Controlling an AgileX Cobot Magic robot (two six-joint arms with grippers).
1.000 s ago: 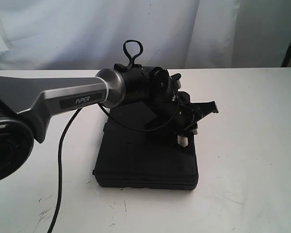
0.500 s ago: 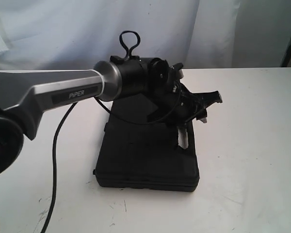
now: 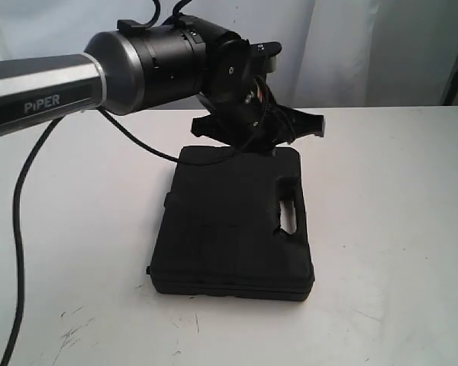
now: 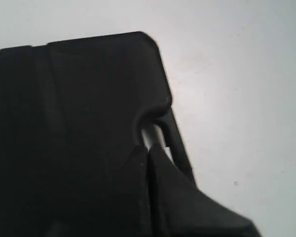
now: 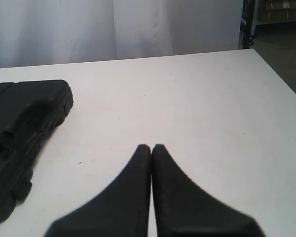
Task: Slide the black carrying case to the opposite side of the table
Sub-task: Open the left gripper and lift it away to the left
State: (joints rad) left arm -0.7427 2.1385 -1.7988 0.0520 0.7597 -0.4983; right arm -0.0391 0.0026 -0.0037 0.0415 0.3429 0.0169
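The black case (image 3: 233, 229) lies flat on the white table (image 3: 389, 229), its handle slot (image 3: 288, 217) along its right edge. My left gripper (image 3: 278, 130) hangs above the case's far edge, clear of the lid. In the left wrist view its fingers meet at the tips (image 4: 147, 149), shut on nothing, over the case (image 4: 74, 123) beside the slot (image 4: 153, 136). In the right wrist view my right gripper (image 5: 151, 146) is shut and empty over bare table (image 5: 187, 98), with the case (image 5: 19, 133) off to one side. The exterior view does not show the right gripper.
A black cable (image 3: 19, 229) trails from the left arm (image 3: 53, 91) down over the table's left part. A white curtain (image 3: 366, 46) hangs behind the table's far edge. A dark floor and a shelf frame (image 5: 276, 29) lie beyond the table's corner.
My left gripper has risen off the case by the handle slot and moved back towards its far edge. Its jaws were spread and are now closed. The case has stayed put.
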